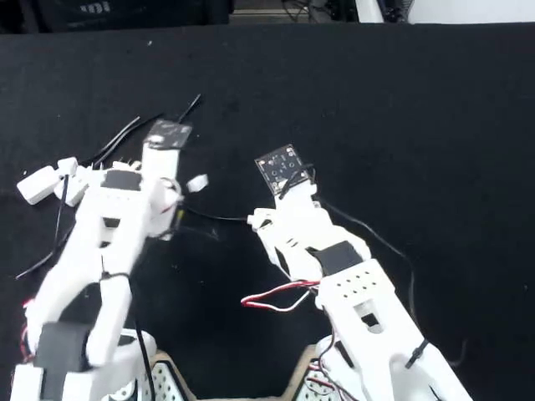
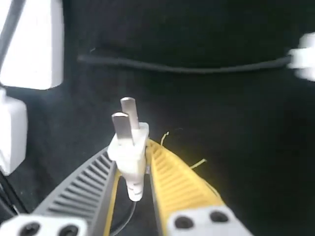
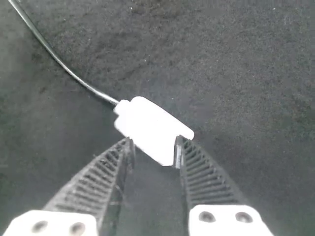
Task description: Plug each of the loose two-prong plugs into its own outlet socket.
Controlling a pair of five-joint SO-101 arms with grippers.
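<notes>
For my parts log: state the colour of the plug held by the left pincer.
White plug, with metal prongs; clearest in the left wrist view.

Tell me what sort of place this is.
Probably a robotics lab or hobby workbench: a table draped in black cloth, a white left arm and right arm with exposed red wires, the left gripper shut on a two-prong plug, the right gripper part open above a white corded block.

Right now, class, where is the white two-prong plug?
In the left wrist view, the two-prong plug is clamped in the left gripper, prongs pointing away from it, with white blocks close beside it.
</notes>
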